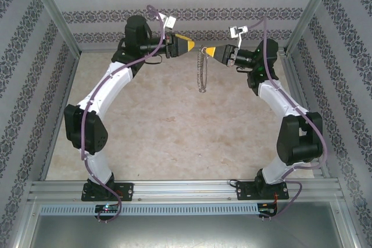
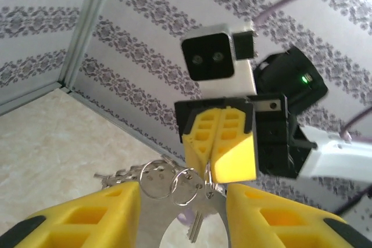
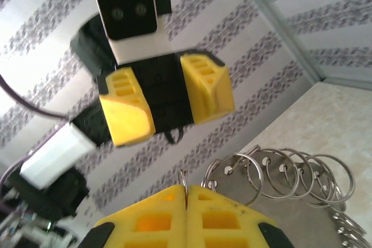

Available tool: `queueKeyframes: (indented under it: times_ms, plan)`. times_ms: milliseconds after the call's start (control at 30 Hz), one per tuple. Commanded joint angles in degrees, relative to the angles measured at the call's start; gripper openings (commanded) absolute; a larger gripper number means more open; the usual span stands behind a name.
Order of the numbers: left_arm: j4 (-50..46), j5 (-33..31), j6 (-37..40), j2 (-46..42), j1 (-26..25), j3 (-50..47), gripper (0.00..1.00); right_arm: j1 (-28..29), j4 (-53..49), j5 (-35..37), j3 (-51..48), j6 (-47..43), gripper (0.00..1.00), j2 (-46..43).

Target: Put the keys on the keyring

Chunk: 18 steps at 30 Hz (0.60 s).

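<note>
My right gripper (image 1: 206, 50) clamped the keyring (image 1: 201, 74); my left gripper (image 1: 190, 45) hung open. Threading the key (image 2: 195, 227) needed it steady, I judged.

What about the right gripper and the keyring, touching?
Touching. In the right wrist view the right gripper is shut on a loop of the keyring.

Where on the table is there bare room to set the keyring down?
The bare middle of the table, bordered by the left arm, the right arm and the near rail. Crowded at the far centre, where the left hand and right hand meet and the keyring hangs.
</note>
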Motion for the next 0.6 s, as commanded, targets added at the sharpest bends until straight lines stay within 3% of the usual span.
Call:
queueKeyframes:
  times_ms: [0, 267, 567]
  plan:
    - [-21.6, 6.35, 15.69, 2.73, -0.09, 8.19, 0.4, -0.35, -1.67, -10.92, 3.43, -3.89, 0.0, 0.82]
    - [-31.56, 12.92, 19.87, 8.55, -0.1, 19.13, 0.37, -1.51, -1.66, -12.57, 5.76, -4.61, 0.0, 2.32]
    - [-31.38, 14.21, 18.79, 11.11, -1.05, 20.79, 0.35, -1.7, -5.97, -8.75, 5.24, -8.7, 0.0, 1.63]
